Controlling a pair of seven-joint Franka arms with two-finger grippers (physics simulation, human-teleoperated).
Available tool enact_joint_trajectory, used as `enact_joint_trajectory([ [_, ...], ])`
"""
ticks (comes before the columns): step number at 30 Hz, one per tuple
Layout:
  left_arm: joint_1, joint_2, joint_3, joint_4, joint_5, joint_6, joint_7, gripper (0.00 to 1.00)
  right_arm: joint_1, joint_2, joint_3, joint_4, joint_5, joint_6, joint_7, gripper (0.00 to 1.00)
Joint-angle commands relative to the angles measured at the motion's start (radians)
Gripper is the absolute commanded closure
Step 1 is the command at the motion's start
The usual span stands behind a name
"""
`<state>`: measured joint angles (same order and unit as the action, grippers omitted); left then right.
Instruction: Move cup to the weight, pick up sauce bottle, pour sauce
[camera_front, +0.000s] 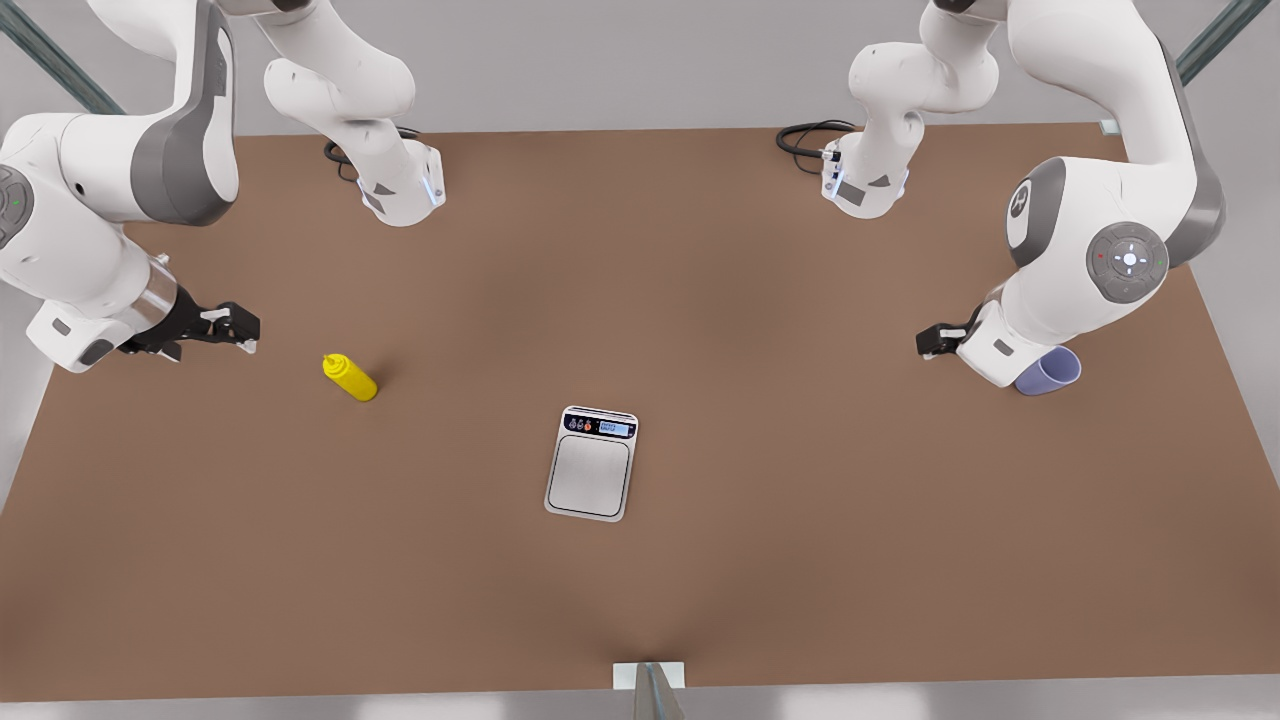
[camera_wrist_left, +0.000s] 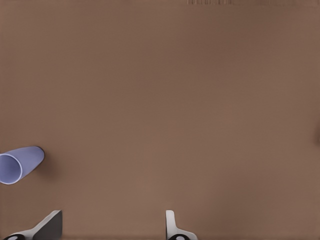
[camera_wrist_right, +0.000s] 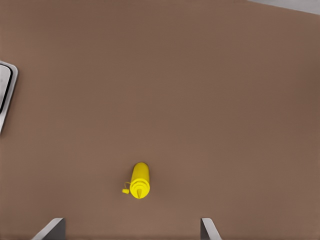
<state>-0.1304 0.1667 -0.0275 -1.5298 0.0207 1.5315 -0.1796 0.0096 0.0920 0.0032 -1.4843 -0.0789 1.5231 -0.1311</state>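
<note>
The lavender cup (camera_front: 1052, 372) stands on the brown table at the front view's right, partly hidden behind an arm's wrist. My left gripper (camera_front: 935, 343) hovers just beside the cup (camera_wrist_left: 20, 165), open and holding nothing, its fingertips (camera_wrist_left: 50, 225) spread wide. The yellow sauce bottle (camera_front: 350, 378) stands at the front view's left. My right gripper (camera_front: 245, 330) is open a short way from the bottle (camera_wrist_right: 140, 180), apart from it. The silver weight (camera_front: 592, 465) lies flat mid-table with its display lit; its corner (camera_wrist_right: 5, 95) also shows in the right wrist view.
Both arm bases (camera_front: 400, 190) (camera_front: 865, 185) stand at the table's far edge with black cables (camera_front: 805, 135) beside them. A small white bracket (camera_front: 650, 677) sits at the near edge. Bare brown tabletop (camera_front: 800, 520) surrounds the weight.
</note>
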Motion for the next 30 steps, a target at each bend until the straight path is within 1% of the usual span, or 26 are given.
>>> enact_joint_trajectory([
  [1,0.0,-0.001,0.0,0.0,0.001,0.001,-0.029,0.0,0.001,0.0,0.0,-0.002,0.001,0.002,-0.032,0.0],
  [2,0.002,-0.001,0.001,0.0,-0.001,0.001,-0.027,0.0,-0.002,0.002,0.0,-0.002,0.001,-0.006,-0.051,0.0],
  [3,0.07,0.0,0.001,-0.006,-0.013,0.004,-0.024,0.0,-0.011,0.018,0.0,-0.002,0.011,-0.003,-0.199,0.0],
  [4,0.173,0.01,0.003,-0.026,-0.033,0.006,0.162,0.0,-0.098,0.061,-0.005,-0.045,0.14,-0.006,-0.419,0.0],
  [5,0.271,0.033,0.004,-0.035,-0.027,0.033,0.296,0.0,-0.157,0.074,-0.006,-0.12,0.202,-0.004,-0.564,0.0],
  [6,0.351,0.039,0.012,-0.075,-0.018,0.122,0.425,0.0,-0.218,0.075,-0.006,-0.175,0.241,-0.006,-0.699,0.01],
  [8,0.439,0.031,0.041,-0.236,0.021,0.338,0.574,0.0,-0.356,0.166,-0.006,-0.231,0.314,0.002,-0.973,0.02],
  [9,0.463,0.037,0.086,-0.273,0.019,0.435,0.71,0.0,-0.431,0.216,-0.006,-0.237,0.327,0.002,-1.119,0.03],
  [10,0.466,0.039,0.119,-0.317,0.018,0.532,0.758,0.0,-0.477,0.232,-0.006,-0.245,0.329,-0.001,-1.231,0.03],
  [12,0.485,0.059,0.124,-0.383,0.013,0.679,0.79,0.0,-0.513,0.244,-0.008,-0.269,0.343,-0.004,-1.418,0.03],
  [13,0.506,0.082,0.124,-0.394,0.013,0.753,0.854,0.0,-0.533,0.242,-0.006,-0.301,0.347,-0.004,-1.515,0.03],
  [15,0.522,0.086,0.124,-0.469,0.015,0.874,0.868,0.0,-0.545,0.242,-0.008,-0.355,0.375,0.017,-1.722,0.02],
  [17,0.528,0.086,0.124,-0.509,0.018,0.885,0.876,0.0,-0.55,0.255,-0.008,-0.406,0.439,0.077,-1.96,0.02],
  [19,0.54,0.086,0.135,-0.521,0.018,0.865,0.991,0.0,-0.563,0.271,-0.008,-0.416,0.476,0.114,-2.176,0.01],
  [22,0.563,0.114,0.136,-0.523,0.019,0.839,1.029,0.0,-0.611,0.328,-0.008,-0.416,0.515,0.115,-2.383,0.01],
  [24,0.565,0.117,0.136,-0.523,0.019,0.776,1.026,0.0,-0.622,0.359,-0.008,-0.416,0.528,0.114,-2.47,0.0],
  [29,0.558,0.157,0.136,-0.524,0.012,0.766,1.023,0.0,-0.635,0.44,-0.008,-0.419,0.645,0.103,-2.507,0.0],
  [30,0.552,0.172,0.135,-0.524,-0.022,0.768,1.023,0.0,-0.634,0.46,-0.008,-0.418,0.673,0.086,-2.507,0.0],
])
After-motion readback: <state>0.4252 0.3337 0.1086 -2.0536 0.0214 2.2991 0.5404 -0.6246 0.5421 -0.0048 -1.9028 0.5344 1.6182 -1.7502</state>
